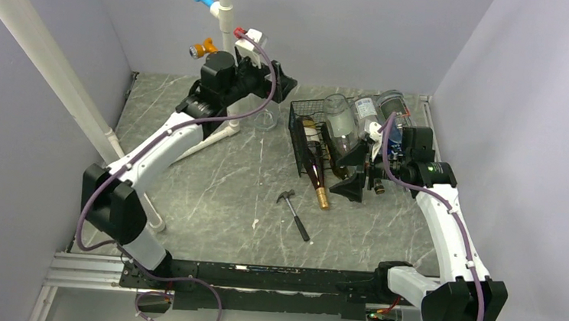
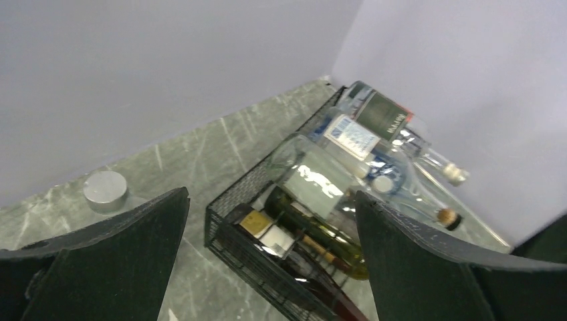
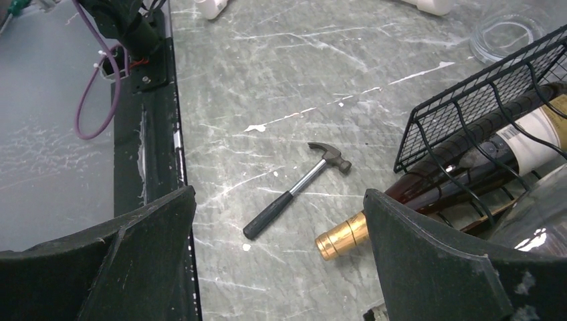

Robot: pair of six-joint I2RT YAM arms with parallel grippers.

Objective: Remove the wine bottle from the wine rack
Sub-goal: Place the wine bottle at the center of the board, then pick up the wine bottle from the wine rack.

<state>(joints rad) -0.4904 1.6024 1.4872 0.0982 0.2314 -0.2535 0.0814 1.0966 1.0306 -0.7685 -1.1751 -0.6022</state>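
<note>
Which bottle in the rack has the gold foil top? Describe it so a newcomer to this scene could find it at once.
Start at the black wire wine rack on the right half of the marble table. Along its left side lies a dark brown wine bottle, neck pointing toward the arm bases and sticking out past the rack. Unlike the clear bottles piled beside it, it ends in a gold foil cap, near the small hammer.

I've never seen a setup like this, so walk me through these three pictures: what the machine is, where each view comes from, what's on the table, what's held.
Two robot arms are bolted at the table's near edge. The overhead picture shows both; the other two come from cameras on each wrist, looking past their own black fingers. On the marble table sit a black wine rack loaded with bottles, a dark wine bottle whose gold-capped neck juts out of the rack, and a small hammer. The left gripper and right gripper are both open; nothing is held.
</note>
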